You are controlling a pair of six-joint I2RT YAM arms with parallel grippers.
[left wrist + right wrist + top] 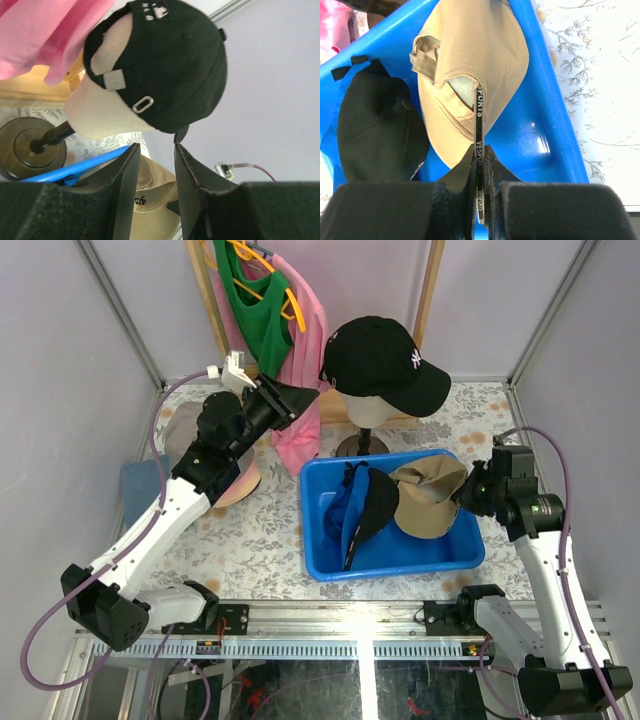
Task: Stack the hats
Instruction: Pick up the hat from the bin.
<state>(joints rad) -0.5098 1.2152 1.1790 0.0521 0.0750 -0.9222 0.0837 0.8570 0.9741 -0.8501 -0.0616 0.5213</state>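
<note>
A black baseball cap with a white logo (385,358) sits on the cream mannequin head (368,410). My left gripper (308,400) is open and empty, raised just left of it. In the left wrist view its tips (156,147) are just below the cap's back (170,65). My right gripper (463,494) is shut on the brim edge of the khaki cap (428,498), which lies in the blue bin (330,565); the right wrist view shows the grip (479,152) on the cap (480,55). A blue-and-black cap (345,512) lies beside it.
Pink and green shirts (265,320) hang behind my left gripper. A grey-taupe hat (183,425) and a pink hat (238,486) lie under the left arm, with a blue cloth (140,485) further left. The mannequin stand's round base (30,145) stands behind the bin.
</note>
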